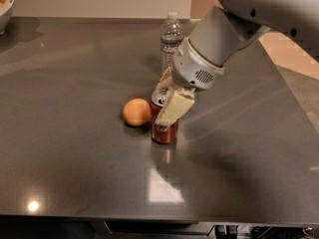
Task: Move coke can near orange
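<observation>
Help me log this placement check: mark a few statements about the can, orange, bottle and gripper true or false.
1. The coke can stands upright on the table. True.
2. The orange sits at the picture's right of the can. False: it sits close at the can's left.
3. The gripper is down at the can's top. True.
4. The water bottle lies on its side. False: it stands upright behind the can.

A cream gripper (pixel 161 107) sits at the red-brown, silver-topped coke can (pixel 164 132); the orange (pixel 136 112) is pale orange-tan, the table (pixel 75 158) dark glossy grey.
</observation>
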Tool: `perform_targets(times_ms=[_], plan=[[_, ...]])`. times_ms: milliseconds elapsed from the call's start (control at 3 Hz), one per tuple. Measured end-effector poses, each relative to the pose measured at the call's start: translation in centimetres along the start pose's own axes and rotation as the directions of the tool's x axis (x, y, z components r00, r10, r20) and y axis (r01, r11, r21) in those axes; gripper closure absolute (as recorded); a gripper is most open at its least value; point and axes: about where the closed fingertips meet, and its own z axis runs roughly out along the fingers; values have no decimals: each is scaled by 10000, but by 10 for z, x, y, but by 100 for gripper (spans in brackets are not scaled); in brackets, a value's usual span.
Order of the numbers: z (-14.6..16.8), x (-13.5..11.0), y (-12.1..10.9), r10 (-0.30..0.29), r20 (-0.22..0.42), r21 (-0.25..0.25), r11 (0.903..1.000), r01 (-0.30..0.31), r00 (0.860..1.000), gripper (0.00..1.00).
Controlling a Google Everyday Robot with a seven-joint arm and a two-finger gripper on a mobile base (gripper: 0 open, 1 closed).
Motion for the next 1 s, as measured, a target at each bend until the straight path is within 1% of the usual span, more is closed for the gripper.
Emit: perform_targets(times_ms=[333, 1000], plan=[[4, 4, -4, 105, 315, -112, 9999, -101, 9994, 82], [4, 1, -3, 43, 276, -79, 10000, -41, 9996, 35]])
